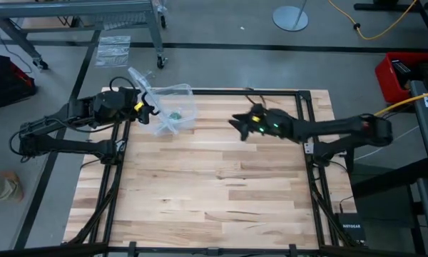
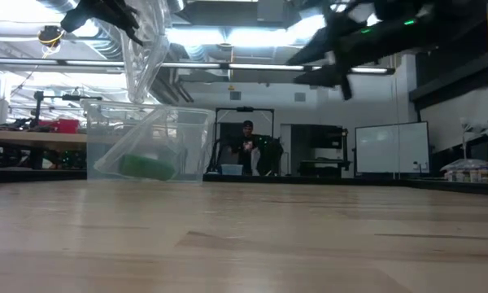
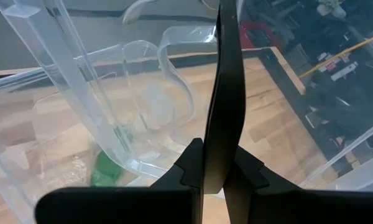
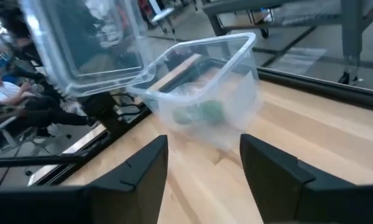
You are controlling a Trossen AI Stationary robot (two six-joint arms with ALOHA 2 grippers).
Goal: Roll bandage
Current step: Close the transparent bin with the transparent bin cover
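Green bandage (image 2: 149,166) lies rolled inside a clear plastic box (image 1: 170,108) at the far left of the wooden surface (image 1: 214,193). Left gripper (image 1: 144,104), jaws clenched, pinches the edge of the box's raised lid; right gripper (image 1: 240,121) hovers nearby, jaws released

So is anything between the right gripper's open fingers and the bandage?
Yes. The bandage lies inside a clear plastic container, whose wall faces the right gripper. The left gripper, shut, holds the container's raised lid.
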